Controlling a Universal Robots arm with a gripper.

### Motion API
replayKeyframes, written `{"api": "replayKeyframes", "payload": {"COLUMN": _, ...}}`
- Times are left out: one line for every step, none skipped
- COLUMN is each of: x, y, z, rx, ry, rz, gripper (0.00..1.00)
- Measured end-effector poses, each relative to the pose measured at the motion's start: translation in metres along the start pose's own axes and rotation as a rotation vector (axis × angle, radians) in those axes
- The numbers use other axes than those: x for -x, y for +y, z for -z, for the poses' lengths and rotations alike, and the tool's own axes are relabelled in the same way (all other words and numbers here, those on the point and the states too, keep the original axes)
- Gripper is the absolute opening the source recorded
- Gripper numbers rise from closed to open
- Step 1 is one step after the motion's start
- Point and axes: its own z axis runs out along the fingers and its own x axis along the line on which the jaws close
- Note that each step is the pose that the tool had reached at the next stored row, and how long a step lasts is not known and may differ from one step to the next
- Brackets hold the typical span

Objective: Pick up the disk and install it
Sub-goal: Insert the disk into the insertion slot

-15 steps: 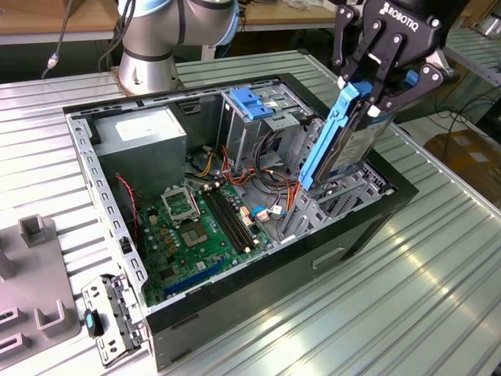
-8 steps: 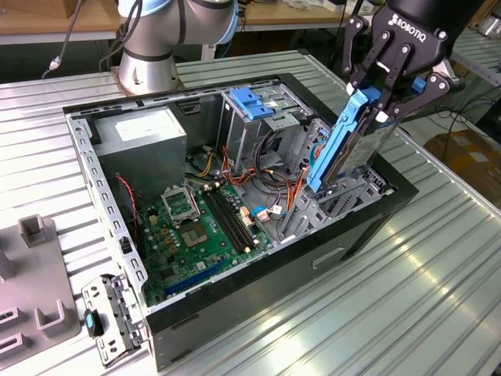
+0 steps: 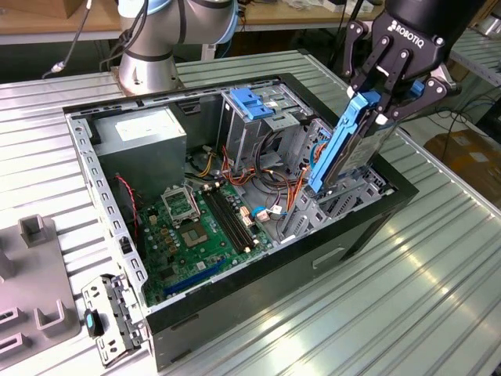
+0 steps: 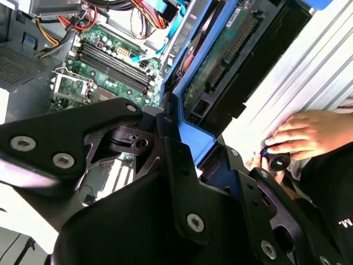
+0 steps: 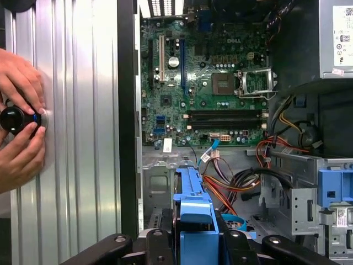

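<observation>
Blue-railed disk (image 3: 338, 149) tight between fingers (image 3: 394, 66), tilted, lower end in open PC case (image 3: 258, 298) w/ motherboard (image 3: 196, 227).

Open case (image 3: 258, 291) sits on desk (image 3: 415, 313), arm base (image 3: 149, 74) behind it. Inside: motherboard (image 3: 196, 227) on floor, power supply (image 3: 145, 137) rear corner at exterior view's left, drive cage (image 3: 254, 117) beside it. Disk (image 3: 340, 149) tilted in claw (image 3: 381, 100), lower end inside case's right end. Person's hand (image 5: 19, 154) on desk beside case.

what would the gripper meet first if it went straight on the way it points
Probably the grey metal drive bay in the open black computer case, under the blue-railed silver disk the gripper holds; depth is unclear.
</observation>
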Motion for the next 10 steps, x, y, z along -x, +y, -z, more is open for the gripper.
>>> {"api": "replayKeyframes", "payload": {"x": 0.0002, "y": -0.001, "z": -0.0004, "rx": -0.0001, "ry": -0.0002, "rz": 0.0, "gripper": 0.37}}
{"api": "replayKeyframes", "payload": {"x": 0.0003, "y": -0.0015, "z": -0.0008, "rx": -0.0001, "ry": 0.0, "rz": 0.0, "gripper": 0.37}}
{"api": "replayKeyframes", "payload": {"x": 0.0004, "y": -0.0015, "z": -0.0014, "rx": -0.0001, "ry": -0.0001, "rz": 0.0, "gripper": 0.37}}
{"api": "replayKeyframes", "payload": {"x": 0.0004, "y": -0.0016, "z": -0.0014, "rx": 0.0, "ry": 0.0001, "rz": 0.001, "gripper": 0.37}}
{"api": "replayKeyframes", "payload": {"x": 0.0004, "y": -0.0016, "z": -0.0014, "rx": 0.0, "ry": 0.0002, "rz": 0.001, "gripper": 0.37}}
{"api": "replayKeyframes", "payload": {"x": 0.0004, "y": -0.0016, "z": -0.0014, "rx": 0.0, "ry": 0.0001, "rz": 0.001, "gripper": 0.37}}
{"api": "replayKeyframes", "payload": {"x": 0.0004, "y": -0.0016, "z": -0.0015, "rx": -0.0001, "ry": 0.0, "rz": 0.002, "gripper": 0.37}}
{"api": "replayKeyframes", "payload": {"x": 0.0004, "y": -0.0016, "z": -0.0015, "rx": 0.0, "ry": 0.0, "rz": 0.002, "gripper": 0.37}}
{"api": "replayKeyframes", "payload": {"x": 0.0004, "y": -0.0016, "z": -0.0015, "rx": 0.0, "ry": 0.0001, "rz": 0.002, "gripper": 0.37}}
{"api": "replayKeyframes", "payload": {"x": 0.0004, "y": -0.0016, "z": -0.0015, "rx": 0.0, "ry": 0.0, "rz": 0.001, "gripper": 0.37}}
